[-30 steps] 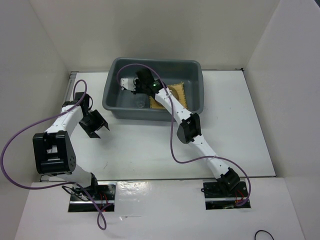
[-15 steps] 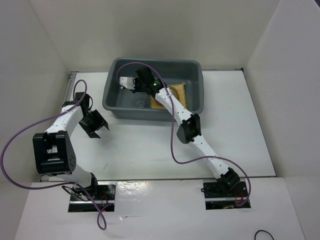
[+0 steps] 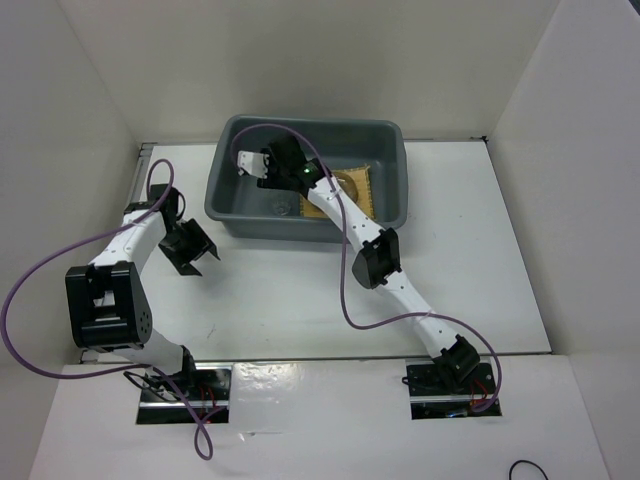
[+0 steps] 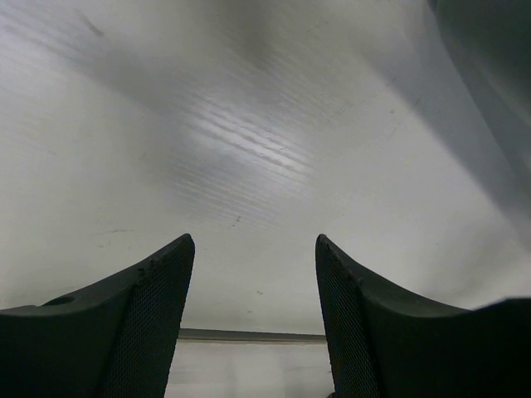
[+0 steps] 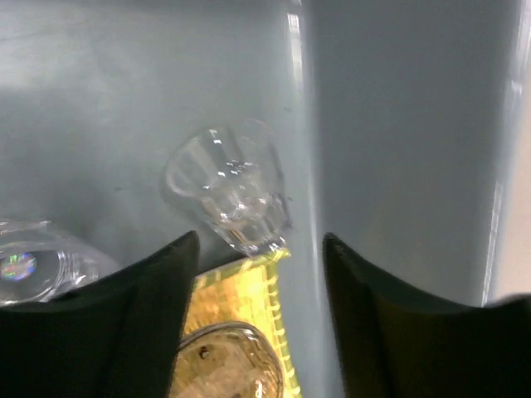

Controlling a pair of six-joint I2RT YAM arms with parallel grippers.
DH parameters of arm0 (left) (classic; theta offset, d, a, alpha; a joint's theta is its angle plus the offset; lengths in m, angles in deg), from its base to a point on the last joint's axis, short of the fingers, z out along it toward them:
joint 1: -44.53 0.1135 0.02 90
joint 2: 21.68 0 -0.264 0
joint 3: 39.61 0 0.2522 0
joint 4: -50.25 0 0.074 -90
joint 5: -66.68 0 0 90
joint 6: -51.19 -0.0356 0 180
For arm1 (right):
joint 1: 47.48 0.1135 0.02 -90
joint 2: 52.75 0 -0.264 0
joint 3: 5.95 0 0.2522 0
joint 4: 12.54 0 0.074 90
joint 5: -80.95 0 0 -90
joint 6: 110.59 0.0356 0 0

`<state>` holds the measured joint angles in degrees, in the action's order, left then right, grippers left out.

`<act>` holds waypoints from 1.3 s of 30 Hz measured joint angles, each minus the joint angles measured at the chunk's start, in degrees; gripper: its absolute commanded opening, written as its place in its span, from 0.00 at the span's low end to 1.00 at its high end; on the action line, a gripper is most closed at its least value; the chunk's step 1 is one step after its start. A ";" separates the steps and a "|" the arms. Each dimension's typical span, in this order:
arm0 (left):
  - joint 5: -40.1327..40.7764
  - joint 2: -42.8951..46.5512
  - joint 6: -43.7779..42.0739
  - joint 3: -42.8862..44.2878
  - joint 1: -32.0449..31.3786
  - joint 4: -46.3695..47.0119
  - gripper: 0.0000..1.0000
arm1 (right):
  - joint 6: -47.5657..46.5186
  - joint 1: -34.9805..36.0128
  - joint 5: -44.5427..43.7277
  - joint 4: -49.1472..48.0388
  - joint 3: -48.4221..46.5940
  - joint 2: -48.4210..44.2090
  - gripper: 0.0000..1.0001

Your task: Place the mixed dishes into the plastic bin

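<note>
Where the large dark grey plastic bin [image 3: 262, 228] fills the upper middle of the overhead frame, the right hand [image 3: 252, 160] hangs inside it, fingers spread, gripping nothing. The small clear cup [image 5: 228, 199] lies tipped on the bin floor, just beside the tan-yellow woven mat [image 5: 241, 282]. The left hand [image 3: 190, 250] is at the left over the white tabletop [image 3: 300, 290], fingers apart and empty.

Bright, even overhead light, soft shadows. Glare streaks on the bench [image 4: 249, 149] ahead of the left gripper [image 4: 254, 249]. Right-wrist view blurred; clear cup [image 5: 228, 191] glints.
</note>
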<state>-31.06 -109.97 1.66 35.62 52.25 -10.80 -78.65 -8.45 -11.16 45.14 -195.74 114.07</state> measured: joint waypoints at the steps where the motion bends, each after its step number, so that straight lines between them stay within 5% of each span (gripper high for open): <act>1: -1.03 0.02 -0.22 0.02 0.00 0.35 0.68 | 1.29 -0.22 -0.85 -0.39 -0.28 0.00 0.80; 6: -12.59 -0.17 -1.53 3.69 0.11 8.31 0.74 | 11.13 -1.53 -6.56 -1.66 -0.87 -0.46 0.91; 11: -21.16 -7.37 -0.70 23.52 -0.20 13.79 0.74 | 21.24 -7.89 -8.50 3.52 -0.87 -4.92 0.94; 15: -22.80 -14.82 0.74 35.78 -0.55 18.25 0.73 | 26.99 -16.06 -8.37 10.51 -0.90 -12.96 0.95; 24: -23.65 -23.08 7.17 40.63 -2.58 18.49 0.70 | 36.70 -31.63 -0.81 24.61 -0.70 -25.94 0.92; 30: -23.15 -42.05 8.98 67.14 -8.98 14.36 0.73 | 38.18 -35.43 1.18 28.39 1.46 -27.32 0.92; 35: -21.62 -62.07 10.40 102.77 -13.09 5.38 0.79 | 38.05 -37.07 2.45 29.75 16.28 -37.00 0.92; 39: -20.41 -69.42 12.66 113.13 -14.01 1.44 0.79 | 37.81 -37.51 3.30 30.40 22.34 -44.24 0.92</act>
<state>-51.48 -179.39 14.32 148.76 38.24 -9.36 -40.84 -45.96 -7.86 75.55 -173.40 69.84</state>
